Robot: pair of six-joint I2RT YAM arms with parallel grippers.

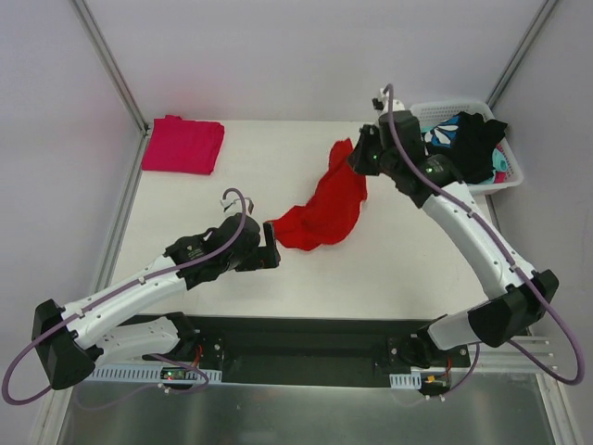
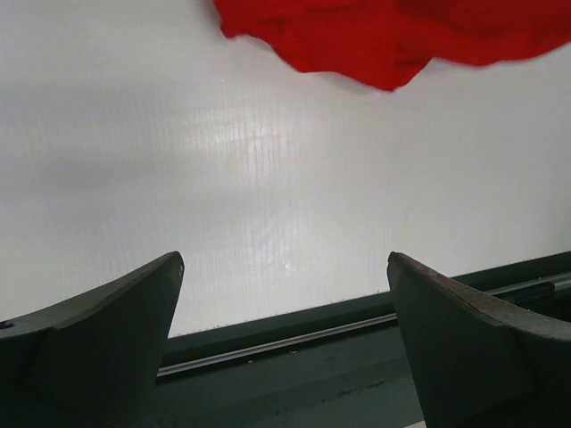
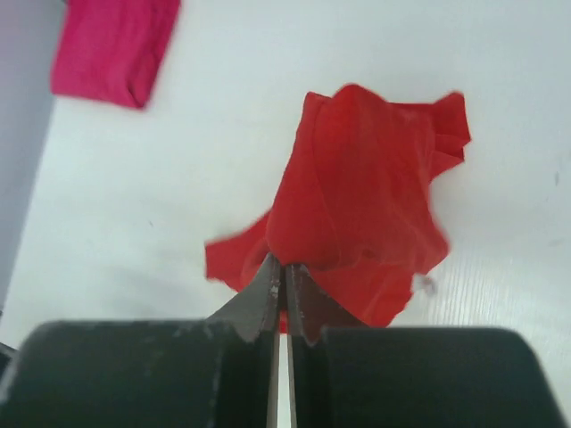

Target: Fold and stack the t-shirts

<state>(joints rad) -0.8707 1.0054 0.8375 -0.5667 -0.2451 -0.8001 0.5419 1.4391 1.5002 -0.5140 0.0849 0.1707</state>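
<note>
A crumpled bright red t-shirt [image 1: 324, 209] lies in the middle of the white table, with one end pulled up toward the back right. My right gripper [image 1: 353, 154] is shut on that raised end; in the right wrist view the red t-shirt [image 3: 357, 178] hangs below the pinched right gripper [image 3: 285, 265]. My left gripper [image 1: 271, 243] stands open just left of the shirt's near edge, with nothing between its fingers. From the left wrist, the red t-shirt [image 2: 384, 36] lies beyond the left gripper [image 2: 285, 259]. A folded magenta-pink t-shirt [image 1: 182, 144] [image 3: 111, 49] rests at the back left corner.
A white basket [image 1: 511, 174] stands at the back right, holding a black garment [image 1: 477, 144] and a teal-and-white patterned garment [image 1: 440, 134]. The table's near edge with its dark rail [image 2: 294, 334] lies just under the left gripper. Frame posts rise at both back corners.
</note>
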